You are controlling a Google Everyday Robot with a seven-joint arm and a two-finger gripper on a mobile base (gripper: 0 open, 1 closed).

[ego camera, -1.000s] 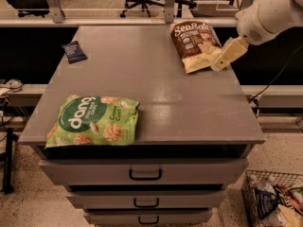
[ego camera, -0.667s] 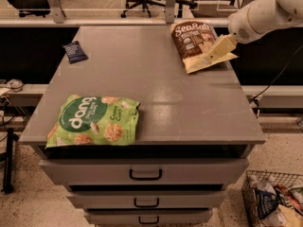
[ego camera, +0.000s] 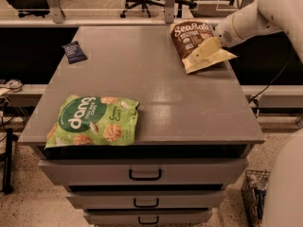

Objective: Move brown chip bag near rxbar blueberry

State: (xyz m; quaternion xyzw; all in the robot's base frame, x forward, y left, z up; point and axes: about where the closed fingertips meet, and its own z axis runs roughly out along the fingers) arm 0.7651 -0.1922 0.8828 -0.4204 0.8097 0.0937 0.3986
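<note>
Just the one camera view. The chip bag [ego camera: 191, 38] is lying flat at the far right corner of the table [ego camera: 156, 96], with its brown top pointing away and its cream end close to the right edge. The gripper [ego camera: 207, 51] is right at that cream end, reaching in from the right on the white arm [ego camera: 258, 13]. It's about the same pale colour as the bag there, so I honestly can't tell if the jaws are apart or closed, or if it has any hold on the bag. The rxbar [ego camera: 74, 51] is over by the far left edge, well apart from the bag, with bare table between them. The green dang bag [ego camera: 94, 121] sits near left, and I'd say it's out of the straight line between the two.

Handling-wise, my guess is the chip bag is light, puffed with air, crinkly and a bit slick, and the chips inside crush easily. A pinch across the fat middle would probably squash it or slide off. I'd take it by a sealed end or a side edge where the film lies flat, then keep it low, since it'll flop.
</note>
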